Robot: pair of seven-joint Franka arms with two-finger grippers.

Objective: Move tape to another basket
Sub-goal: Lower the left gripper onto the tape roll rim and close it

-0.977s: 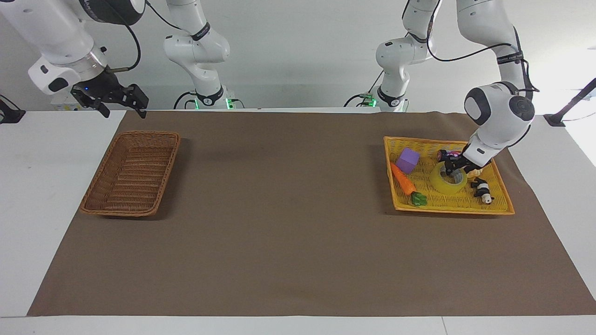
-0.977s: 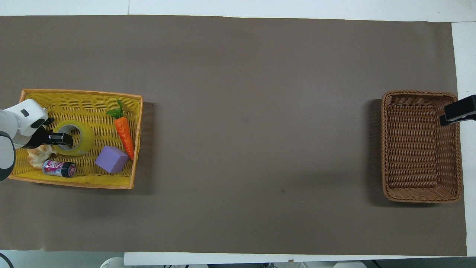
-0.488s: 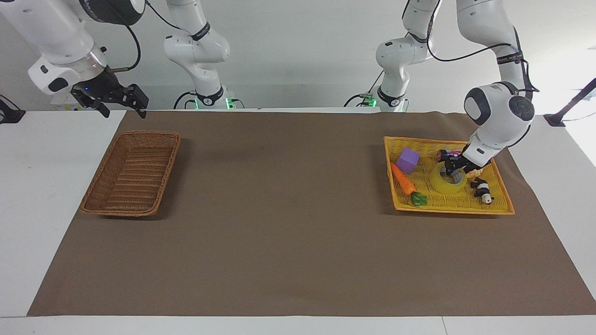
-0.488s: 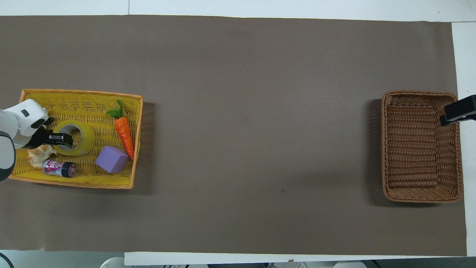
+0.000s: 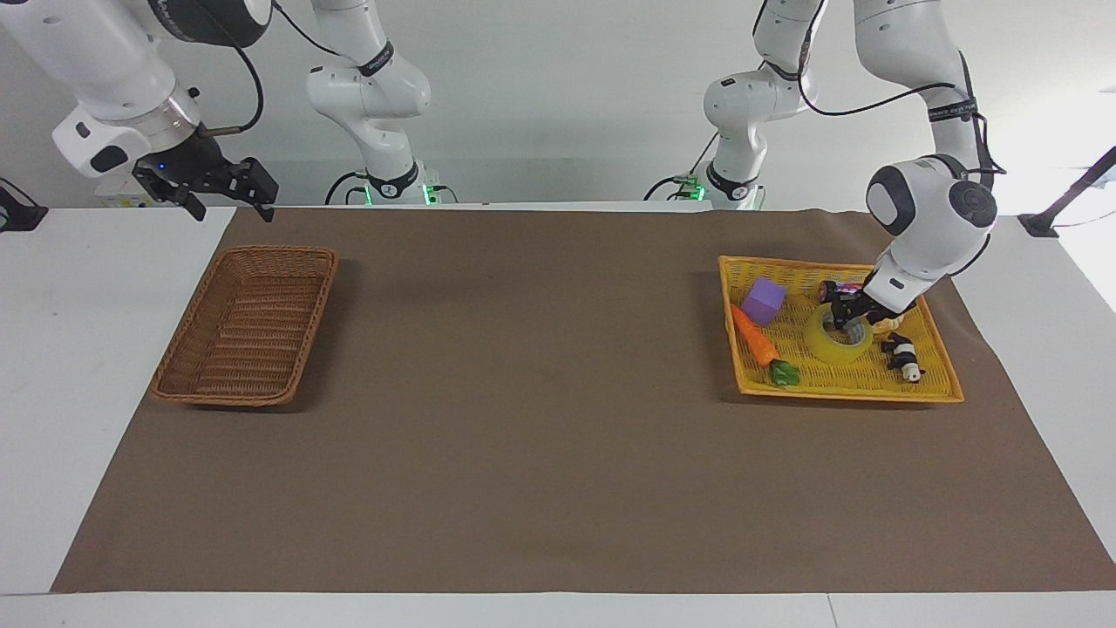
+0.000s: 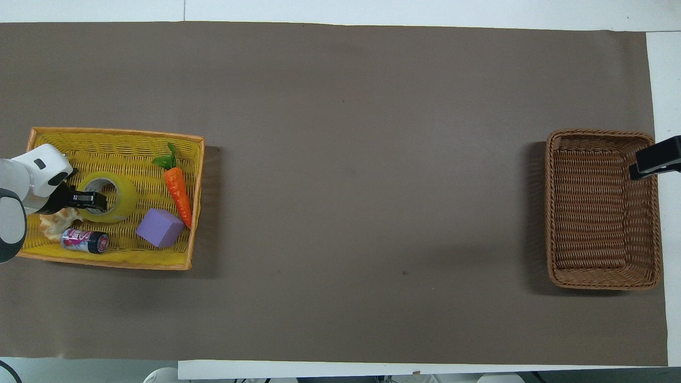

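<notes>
**Item 1. My right gripper** (image 5: pixel 232 202): fingers spread apart and holding nothing. It hangs in the air over the table edge at the right arm's end, beside the wicker basket. This arm waits, parked where it does not block the drop.

**Item 2. Wicker basket** (image 5: pixel 235 397): brown, deep and with nothing in it. It sits on the brown mat (image 5: pixel 540 392) and is the destination.

**Item 3. Yellow tray basket** (image 5: pixel 850 392): shallow, at the left arm's end and well apart from item 2. It holds items 4 to 6, 8 and 9.

**Item 4. Purple cube** (image 5: pixel 765 300).

**Item 5. Toy carrot** (image 5: pixel 755 337): lies just beside the cube. Both are clear of my approach.

**Item 6. Tape** (image 5: pixel 833 347): a yellow roll lying flat in the tray, hole upward. That leaves its wall as the easy place to pinch.

**Item 7. My left gripper** (image 5: pixel 847 321): tilted down onto the roll. One finger is in the core and one outside, and by my reading they are not closed on the wall. I judge the lift has not started and the carry to item 2 is not yet made.

**Item 8. Small can** (image 6: pixel 84 240) and **shell** (image 6: pixel 56 223): these crowd the roll on the side nearer the robots. A low drag could snag them, so I should go up first.

**Item 9. Black-and-white toy** (image 5: pixel 902 358): just beside the roll.
</notes>
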